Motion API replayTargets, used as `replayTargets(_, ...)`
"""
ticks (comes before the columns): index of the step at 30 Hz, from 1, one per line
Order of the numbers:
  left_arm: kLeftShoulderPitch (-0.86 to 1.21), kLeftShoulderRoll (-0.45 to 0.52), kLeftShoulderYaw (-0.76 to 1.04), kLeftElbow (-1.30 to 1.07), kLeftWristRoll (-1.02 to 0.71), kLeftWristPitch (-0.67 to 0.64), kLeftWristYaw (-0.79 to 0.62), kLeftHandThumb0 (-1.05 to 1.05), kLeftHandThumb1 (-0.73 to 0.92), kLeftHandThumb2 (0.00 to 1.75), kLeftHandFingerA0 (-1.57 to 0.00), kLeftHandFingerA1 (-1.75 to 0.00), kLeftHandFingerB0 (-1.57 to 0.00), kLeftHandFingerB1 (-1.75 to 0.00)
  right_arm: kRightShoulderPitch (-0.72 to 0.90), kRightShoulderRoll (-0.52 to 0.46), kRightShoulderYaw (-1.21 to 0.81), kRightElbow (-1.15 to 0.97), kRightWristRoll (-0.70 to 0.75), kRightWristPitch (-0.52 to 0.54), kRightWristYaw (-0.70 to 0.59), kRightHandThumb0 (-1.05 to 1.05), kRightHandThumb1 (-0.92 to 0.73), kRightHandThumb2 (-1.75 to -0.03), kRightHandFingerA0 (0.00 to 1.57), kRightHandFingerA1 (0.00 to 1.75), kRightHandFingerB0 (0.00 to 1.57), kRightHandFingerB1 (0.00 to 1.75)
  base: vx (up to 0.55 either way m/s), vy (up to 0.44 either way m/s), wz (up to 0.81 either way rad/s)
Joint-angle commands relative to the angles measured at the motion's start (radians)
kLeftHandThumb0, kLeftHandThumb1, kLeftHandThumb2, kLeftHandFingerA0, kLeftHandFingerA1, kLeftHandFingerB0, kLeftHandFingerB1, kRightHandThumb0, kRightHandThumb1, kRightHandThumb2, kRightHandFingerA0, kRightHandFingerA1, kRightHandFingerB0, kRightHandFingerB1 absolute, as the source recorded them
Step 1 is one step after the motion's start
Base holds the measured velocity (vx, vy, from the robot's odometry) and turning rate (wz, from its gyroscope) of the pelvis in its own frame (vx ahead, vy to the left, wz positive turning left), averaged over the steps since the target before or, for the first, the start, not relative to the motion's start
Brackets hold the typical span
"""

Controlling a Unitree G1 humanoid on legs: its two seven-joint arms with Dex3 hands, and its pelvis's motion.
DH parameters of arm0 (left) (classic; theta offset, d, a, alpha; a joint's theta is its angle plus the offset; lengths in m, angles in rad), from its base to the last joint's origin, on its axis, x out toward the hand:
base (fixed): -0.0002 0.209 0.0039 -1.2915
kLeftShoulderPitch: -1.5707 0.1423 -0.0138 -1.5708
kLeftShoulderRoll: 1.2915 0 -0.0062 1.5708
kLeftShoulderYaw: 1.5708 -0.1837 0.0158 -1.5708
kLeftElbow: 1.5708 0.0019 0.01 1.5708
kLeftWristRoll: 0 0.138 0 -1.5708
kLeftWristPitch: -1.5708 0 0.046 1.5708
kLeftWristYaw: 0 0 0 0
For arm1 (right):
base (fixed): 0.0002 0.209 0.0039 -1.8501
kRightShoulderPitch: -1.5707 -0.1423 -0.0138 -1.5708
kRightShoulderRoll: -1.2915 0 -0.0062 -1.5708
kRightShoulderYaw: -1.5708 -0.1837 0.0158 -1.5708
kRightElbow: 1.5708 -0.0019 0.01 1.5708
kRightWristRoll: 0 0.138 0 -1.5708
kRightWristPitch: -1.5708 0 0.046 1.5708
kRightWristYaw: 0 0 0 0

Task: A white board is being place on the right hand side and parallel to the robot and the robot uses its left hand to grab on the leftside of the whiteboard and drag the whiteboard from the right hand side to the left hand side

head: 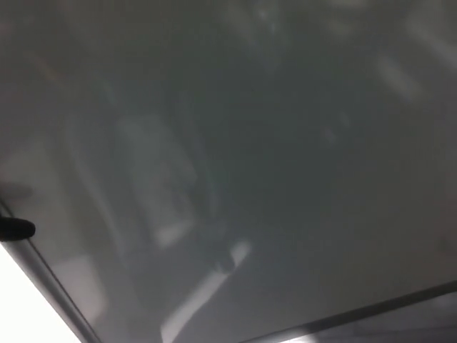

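The whiteboard [257, 157] fills almost the whole head view, a dull grey glossy face with faint reflections. Its left frame edge [50, 286] runs diagonally across the lower left corner. Only a black fingertip of my left hand [14, 229] shows at the left picture edge, lying over that frame edge onto the board's face. The rest of that hand is out of the picture. My right hand does not show.
A sliver of pale floor [18, 307] shows in the lower left corner. The board's bottom frame [385, 307] crosses the lower right.
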Motion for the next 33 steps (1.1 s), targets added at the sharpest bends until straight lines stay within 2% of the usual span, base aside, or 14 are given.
replayTargets(1,0.010,0.079,-0.005,0.008,-0.022,0.129,-0.257,-0.03,0.72,0.61,-0.77,-0.93,-0.82,-0.68,0.003,-0.014,0.003,0.000,-0.004,-0.012,-0.014,-0.53,-0.78,-0.82,0.78,0.99,0.26,0.66,0.00,0.000,0.00)
replayTargets(6,0.050,0.106,0.007,-0.008,-0.031,0.105,-0.278,0.04,0.73,0.61,-0.76,-0.85,-0.78,-0.72,-0.002,-0.016,0.006,-0.002,-0.008,-0.009,-0.016,-0.56,-0.80,-0.81,0.76,1.00,0.25,0.67,0.00,0.000,0.00)
replayTargets(7,0.074,0.118,0.014,-0.026,-0.039,0.103,-0.278,0.01,0.73,0.63,-0.73,-0.91,-0.77,-0.75,-0.006,-0.017,0.008,-0.002,-0.011,-0.008,-0.019,-0.53,-0.64,-1.12,0.75,0.94,0.28,0.66,0.00,0.000,0.00)
replayTargets(10,0.134,0.138,0.030,-0.082,-0.055,0.061,-0.279,0.07,0.69,0.62,-0.71,-0.99,-0.76,-0.77,-0.011,-0.018,0.006,-0.004,-0.006,-0.005,-0.017,-0.53,-0.77,-0.83,0.73,1.00,0.25,0.67,0.00,0.000,0.00)
replayTargets(13,0.172,0.154,0.037,-0.117,-0.059,0.057,-0.273,0.03,0.77,0.67,-0.66,-0.99,-0.75,-0.81,-0.009,-0.020,0.008,-0.009,-0.010,-0.003,-0.022,-0.53,-0.80,-0.81,0.76,0.98,0.26,0.65,0.00,0.000,0.00)
replayTargets(14,0.204,0.175,0.043,-0.138,-0.060,0.069,-0.266,0.05,0.80,0.68,-0.65,-1.03,-0.73,-0.84,-0.003,-0.022,0.014,-0.016,-0.018,-0.002,-0.031,-0.52,-0.65,-1.13,0.76,0.92,0.27,0.64,0.00,0.000,0.00)
replayTargets(26,0.249,0.235,0.032,-0.146,-0.059,-0.044,-0.318,0.10,0.81,0.63,-0.66,-1.06,-0.69,-0.77,0.000,-0.019,0.018,-0.011,-0.009,-0.009,-0.024,-0.55,-0.66,-1.13,0.75,0.93,0.26,0.64,0.00,0.000,0.00)
replayTargets(27,0.251,0.238,0.030,-0.146,-0.059,-0.041,-0.314,0.09,0.81,0.63,-0.67,-1.02,-0.69,-0.75,-0.001,-0.019,0.017,-0.009,-0.007,-0.005,-0.021,-0.54,-0.80,-0.80,0.72,0.97,0.25,0.63,0.00,0.000,0.00)
replayTargets(28,0.252,0.242,0.030,-0.145,-0.060,-0.014,-0.305,0.08,0.83,0.64,-0.66,-0.98,-0.65,-0.72,-0.003,-0.018,0.016,-0.007,-0.006,0.000,-0.022,-0.55,-0.66,-1.12,0.76,0.92,0.27,0.64,0.00,0.000,0.00)
replayTargets(29,0.249,0.242,0.032,-0.138,-0.066,0.021,-0.306,0.08,0.83,0.64,-0.66,-0.98,-0.65,-0.72,-0.003,-0.017,0.016,-0.007,-0.006,-0.001,-0.024,-0.55,-0.66,-1.12,0.76,0.92,0.27,0.64,0.00,0.000,0.00)
replayTargets(30,0.261,0.249,0.031,-0.145,-0.059,0.040,-0.276,-0.09,0.54,0.94,-0.32,-0.59,-0.22,-0.52,-0.003,-0.017,0.016,-0.009,-0.008,-0.001,-0.026,-0.52,-0.65,-1.13,0.76,0.92,0.27,0.64,0.00,0.000,0.00)
replayTargets(31,0.265,0.254,0.030,-0.142,-0.057,0.048,-0.270,-0.08,0.71,0.62,-0.13,-0.33,-0.07,-0.22,-0.003,-0.017,0.018,-0.008,-0.012,-0.004,-0.032,-0.52,-0.64,-1.13,0.76,0.92,0.27,0.64,0.00,0.000,0.00)
replayTargets(32,0.265,0.256,0.030,-0.133,-0.060,0.048,-0.281,-0.08,0.71,0.62,-0.13,-0.33,-0.07,-0.22,-0.004,-0.018,0.021,-0.006,-0.017,-0.008,-0.038,-0.52,-0.64,-1.13,0.76,0.92,0.27,0.64,0.00,0.000,0.00)
replayTargets(33,0.265,0.255,0.035,-0.125,-0.067,0.060,-0.280,-0.08,0.61,0.75,-0.09,-0.39,0.00,-0.13,-0.004,-0.017,0.018,-0.009,-0.011,-0.001,-0.033,-0.53,-0.79,-0.80,0.74,0.99,0.26,0.65,0.00,0.000,0.00)
